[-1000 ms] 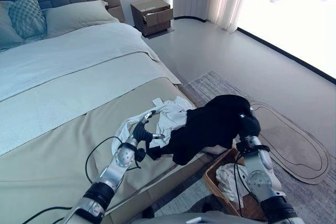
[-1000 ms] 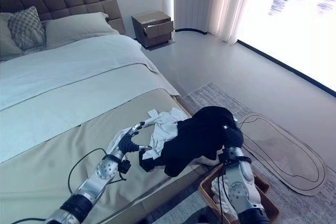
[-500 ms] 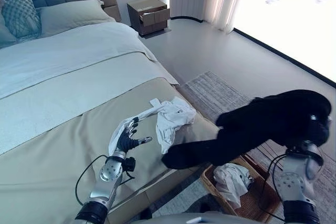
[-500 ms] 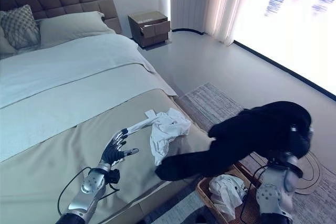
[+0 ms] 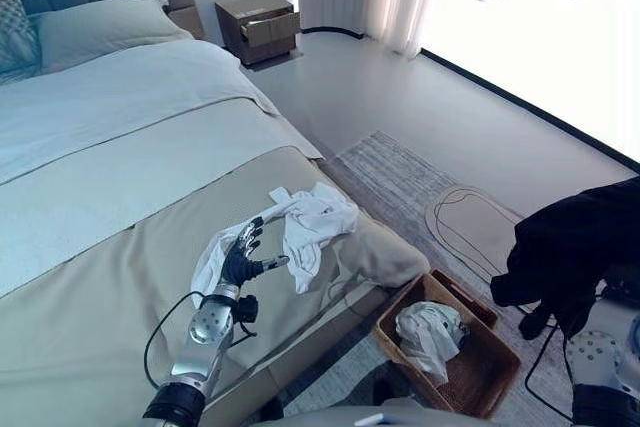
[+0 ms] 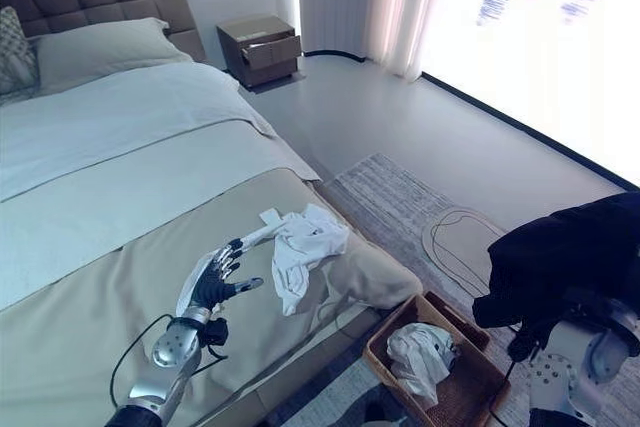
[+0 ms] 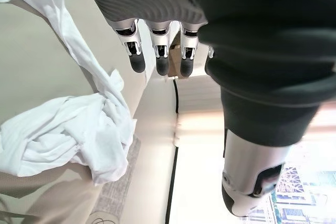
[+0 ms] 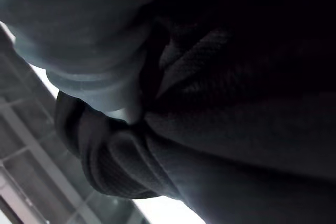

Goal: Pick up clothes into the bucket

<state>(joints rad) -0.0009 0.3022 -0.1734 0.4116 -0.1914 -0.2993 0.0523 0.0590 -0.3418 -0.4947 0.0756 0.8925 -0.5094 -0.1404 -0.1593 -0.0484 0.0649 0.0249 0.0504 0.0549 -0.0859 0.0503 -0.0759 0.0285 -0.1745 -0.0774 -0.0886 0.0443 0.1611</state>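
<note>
So the black knitted garment [image 5: 585,247] is bunched up around the robot's right hand [image 6: 560,372], off at about 4 o'clock in the head view, hanging in the air out past the brown woven basket [image 5: 470,372]. It's not over the basket yet, more beside it toward the rug side, so my guess is it's being carried round to drop in. Can't tell what the right hand's fingers are doing, the dark cloth drapes right over them, and the right wrist view shows just the thumb pressed against dark fabric folds up close.

The basket sits on the floor tight against the bed's corner, around 5 o'clock, and there's already a crumpled white cloth [image 5: 425,337] lying in it. Makes sense to have it parked there, short trip from mattress to bin.

Still to go: a rumpled white shirt-like garment [image 5: 310,222] spread on the beige bed cover [image 5: 90,337], near the bed's edge, roughly dead centre. The left hand [image 5: 245,262] is just at 8 o'clock of it, fingers [image 7: 137,61] straight and spread, holding nothing, hovering just above the cover beside the white sleeve. Looks to me like it's staged there ready for the next grab.

Further out, a patterned grey rug [image 5: 400,172] and a dark wooden nightstand [image 5: 258,27] way up at 12 o'clock
</note>
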